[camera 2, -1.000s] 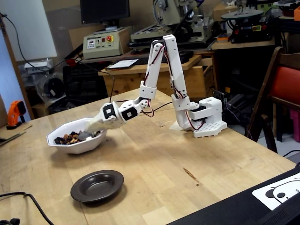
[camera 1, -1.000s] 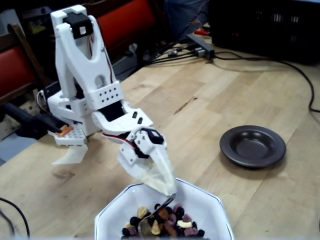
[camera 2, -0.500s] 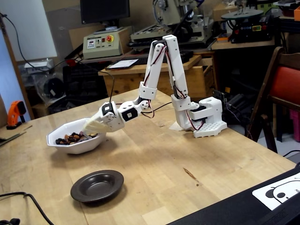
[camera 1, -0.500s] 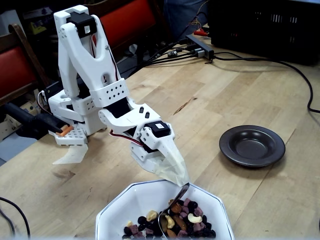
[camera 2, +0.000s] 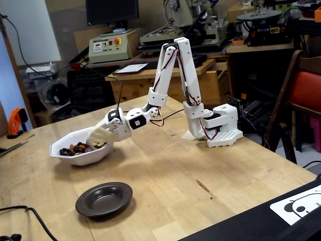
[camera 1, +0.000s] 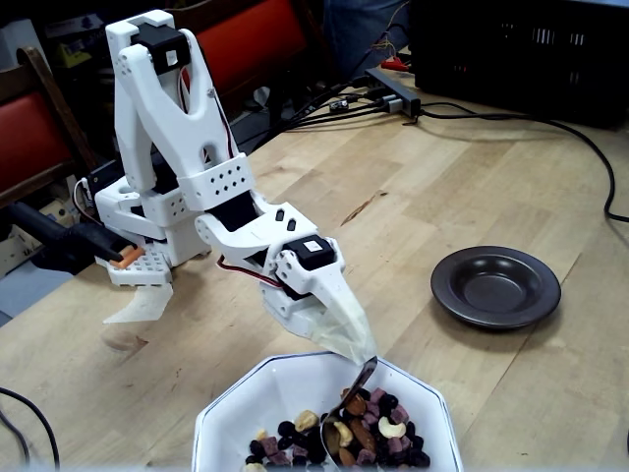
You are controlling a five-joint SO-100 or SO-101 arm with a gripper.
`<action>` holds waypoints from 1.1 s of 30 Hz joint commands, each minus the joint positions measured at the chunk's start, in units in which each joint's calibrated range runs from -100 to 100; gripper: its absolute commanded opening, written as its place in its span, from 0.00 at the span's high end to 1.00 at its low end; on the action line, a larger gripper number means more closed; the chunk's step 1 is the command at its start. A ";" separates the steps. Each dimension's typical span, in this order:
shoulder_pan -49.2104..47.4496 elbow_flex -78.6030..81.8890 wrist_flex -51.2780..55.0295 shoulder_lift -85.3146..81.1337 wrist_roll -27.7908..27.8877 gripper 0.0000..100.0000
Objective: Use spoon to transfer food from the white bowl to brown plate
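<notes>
Clamped on the spoon (camera 1: pixel 352 391), the gripper (camera 1: pixel 362 352) reaches over the white bowl (camera 1: pixel 232 421), spoon tip sunk in the food (camera 1: pixel 366 433). Only visible there; from the other side, spoon hidden, brown plate (camera 2: pixel 104 199) empty, well apart.

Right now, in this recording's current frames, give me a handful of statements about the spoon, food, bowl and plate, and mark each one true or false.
1. The spoon reaches down into the white bowl. True.
2. The brown plate already holds nuts and berries. False: its well is empty in both fixed views.
3. The food lies in the white bowl. True.
4. The gripper hovers over the brown plate. False: it is at the white bowl's rim, holding the spoon's handle.
5. The bowl and plate touch each other. False: bare table separates them.
</notes>
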 commanded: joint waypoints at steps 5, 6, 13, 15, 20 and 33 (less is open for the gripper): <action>-0.83 -11.04 -0.43 -0.68 -0.49 0.97; -0.83 -11.57 -0.43 -0.68 -0.49 0.97; -0.83 -12.98 -0.43 -0.85 -3.42 0.97; -0.76 -12.90 -0.43 -0.85 -3.66 0.97; -0.76 -12.81 -0.43 -0.85 -4.00 0.97; -0.76 -12.98 -0.43 -0.85 -4.05 0.97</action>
